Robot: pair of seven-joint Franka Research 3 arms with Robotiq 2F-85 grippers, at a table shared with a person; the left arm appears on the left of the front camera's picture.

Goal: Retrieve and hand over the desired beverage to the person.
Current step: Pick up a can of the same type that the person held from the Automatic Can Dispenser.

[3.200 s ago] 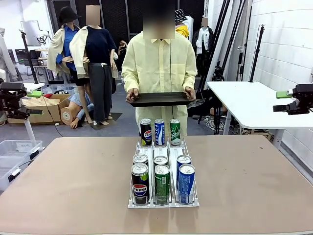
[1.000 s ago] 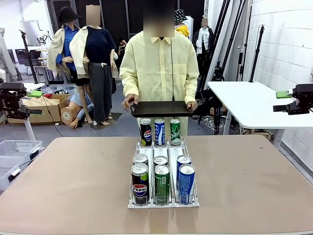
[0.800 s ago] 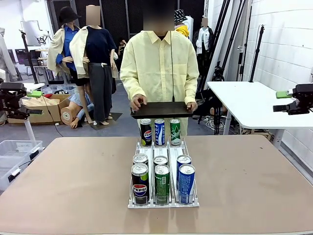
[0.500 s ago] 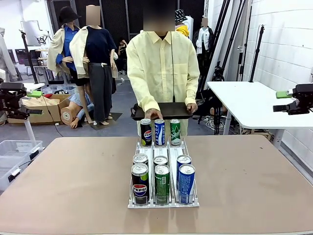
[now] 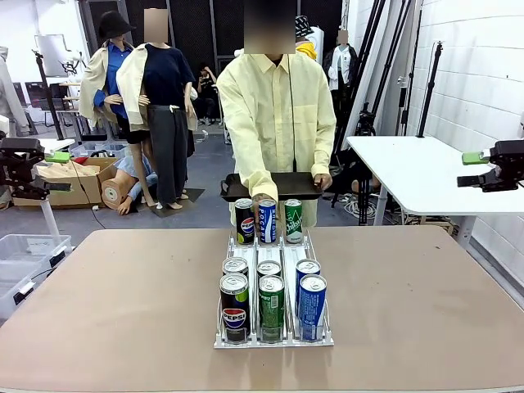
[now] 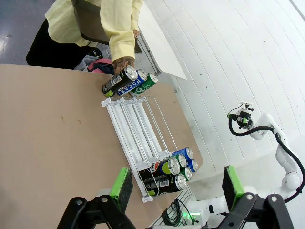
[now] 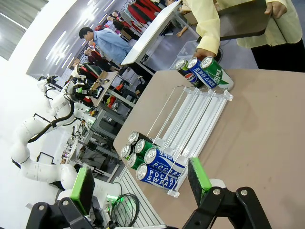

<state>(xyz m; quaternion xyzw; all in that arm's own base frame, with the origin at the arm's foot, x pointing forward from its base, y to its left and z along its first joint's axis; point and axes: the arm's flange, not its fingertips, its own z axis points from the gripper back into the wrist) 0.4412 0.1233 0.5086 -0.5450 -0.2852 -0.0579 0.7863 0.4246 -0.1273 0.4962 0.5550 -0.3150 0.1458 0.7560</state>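
Front view: hand (image 5: 260, 199) of person (image 5: 278, 106) down on far-row cans (image 5: 268, 223) in rack (image 5: 274, 342), apparently marking wanted drink, black or blue unclear; other hand (image 5: 322, 178) holding tray (image 5: 286, 185) level to receive; left tool (image 6: 177, 179), right tool (image 7: 141, 183) both wide, empty, raised off tabletop (image 5: 123, 303).

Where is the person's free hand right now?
Front view: the person's free hand is at the far end of the central rack, just behind the black Pepsi can and the blue can, below the black tray.

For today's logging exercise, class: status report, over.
Left pincer open, right pincer open, both empty. Person's hand at far cans, tray in other hand. That hand blocks far row.
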